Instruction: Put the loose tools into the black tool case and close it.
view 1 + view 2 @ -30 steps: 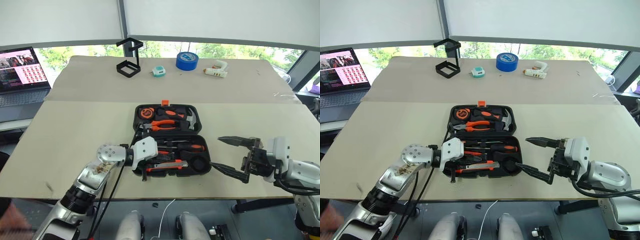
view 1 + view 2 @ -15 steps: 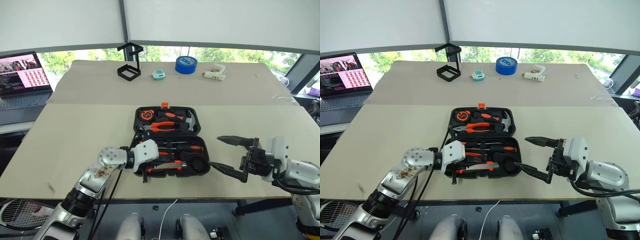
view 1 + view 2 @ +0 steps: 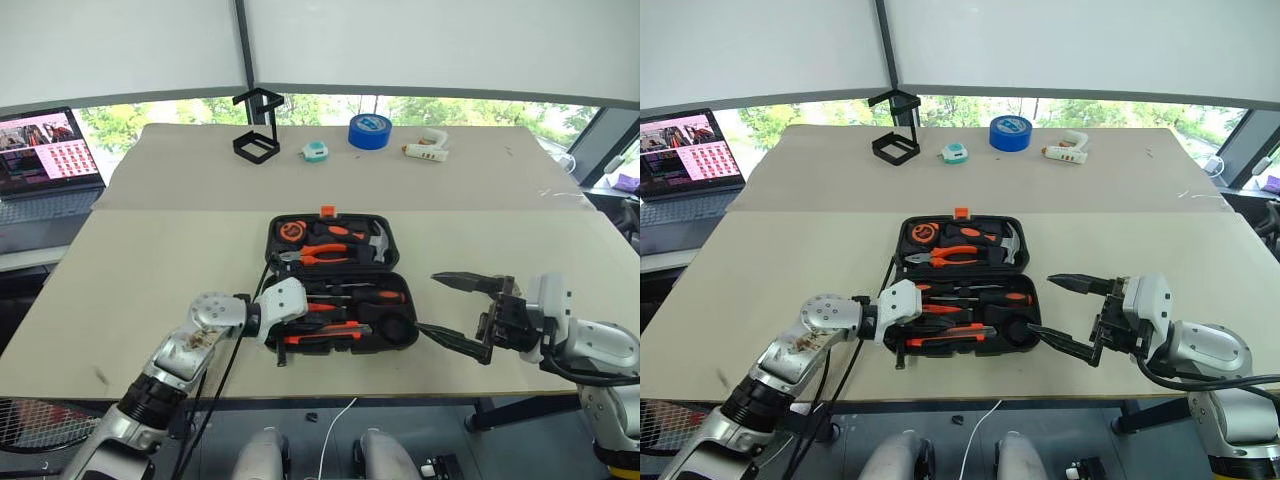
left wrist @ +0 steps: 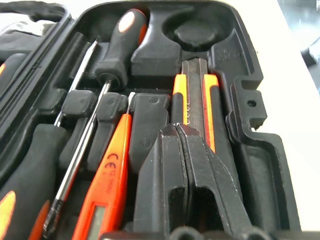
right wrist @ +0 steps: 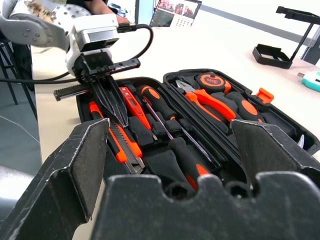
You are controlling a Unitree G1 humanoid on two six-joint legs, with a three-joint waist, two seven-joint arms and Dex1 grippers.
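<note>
The two head views look forward and down from above the table point(image 3: 150, 250), taking in its whole top, with the open tool case point(image 3: 340, 285) near centre. The left wrist view sits very close over the case's front half, facing its recesses. The right wrist view looks low across the case from its 3 o'clock side toward 9 o'clock.

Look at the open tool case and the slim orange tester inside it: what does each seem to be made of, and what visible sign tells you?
Tool case: apparently moulded matte black plastic; tool-shaped recesses and rounded edges suggest it.
Tester: probably glossy orange plastic, judging by its smooth sheen and printed marking.
</note>
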